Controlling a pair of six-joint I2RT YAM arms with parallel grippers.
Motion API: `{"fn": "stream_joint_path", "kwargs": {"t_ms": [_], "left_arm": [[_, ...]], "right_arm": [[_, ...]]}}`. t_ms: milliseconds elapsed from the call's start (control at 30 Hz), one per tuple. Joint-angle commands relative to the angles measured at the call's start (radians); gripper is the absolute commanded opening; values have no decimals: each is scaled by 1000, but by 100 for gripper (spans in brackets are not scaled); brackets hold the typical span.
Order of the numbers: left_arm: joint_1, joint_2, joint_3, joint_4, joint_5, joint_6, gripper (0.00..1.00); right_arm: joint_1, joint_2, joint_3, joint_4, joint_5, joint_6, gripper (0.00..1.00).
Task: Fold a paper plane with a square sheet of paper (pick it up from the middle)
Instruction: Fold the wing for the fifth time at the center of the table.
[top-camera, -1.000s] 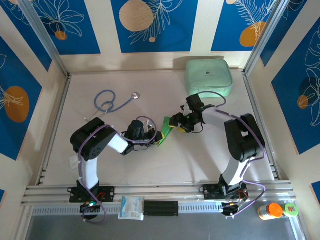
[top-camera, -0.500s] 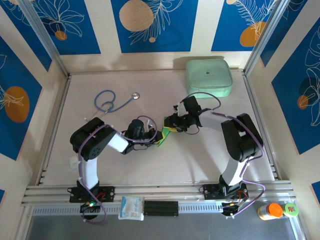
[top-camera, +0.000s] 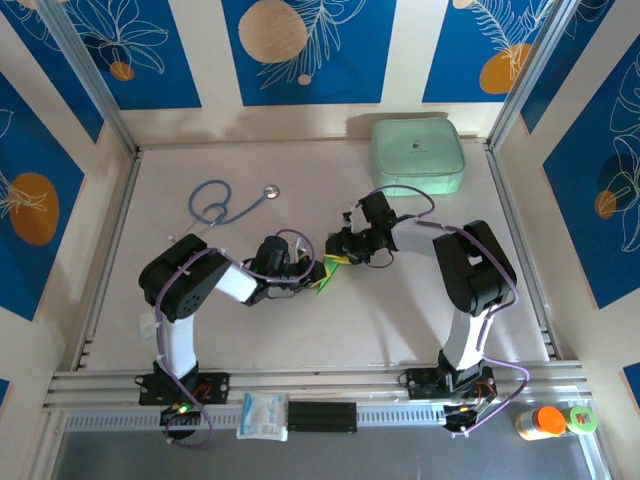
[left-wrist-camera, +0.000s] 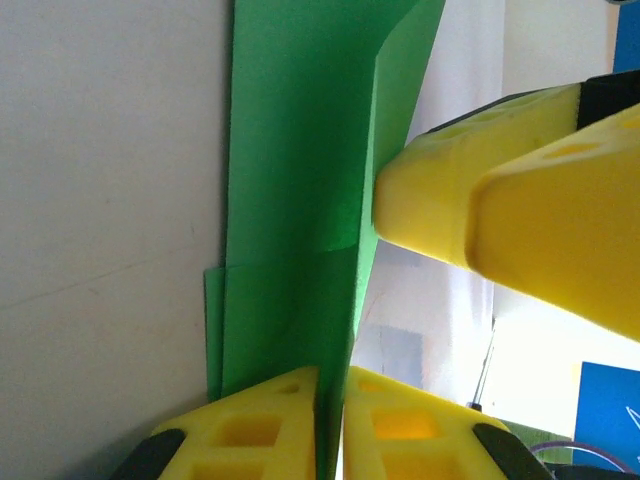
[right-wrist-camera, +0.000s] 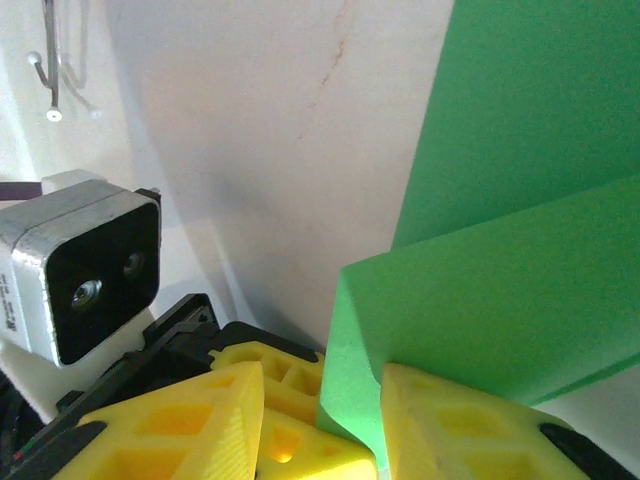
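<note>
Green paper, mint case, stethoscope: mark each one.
green paper (left-wrist-camera: 300, 150), left wrist view, on its broad folded panel.
mint case (top-camera: 417, 155), top external view, middle of the lid.
stethoscope (top-camera: 271, 190), top external view, on the chest piece.

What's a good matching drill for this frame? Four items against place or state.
Items:
1. green paper
2. mint case
3. stethoscope
4. left gripper

Place or state:
A. back right of the table, by the wall
B. left half of the table, lying loose
C. creased, in the middle of the table
D. shut on the paper's edge

Pairs: 1-C, 2-A, 3-B, 4-D
</note>
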Motion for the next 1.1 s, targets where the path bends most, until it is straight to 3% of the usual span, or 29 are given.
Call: {"fn": "stream_joint_path", "kwargs": {"t_ms": [0,467,1067], "left_arm": [[-2,60,-11,-251,-63,63,14],[-12,62,4,-331,-97,96,11],[-14,76,-14,-315,-105,88,13]], "right_arm": [[6,24,21,-49,24,0,37],[-1,-47,-17,19,-7,19,36],[9,60,33,-8,-30,-2,36]]}}
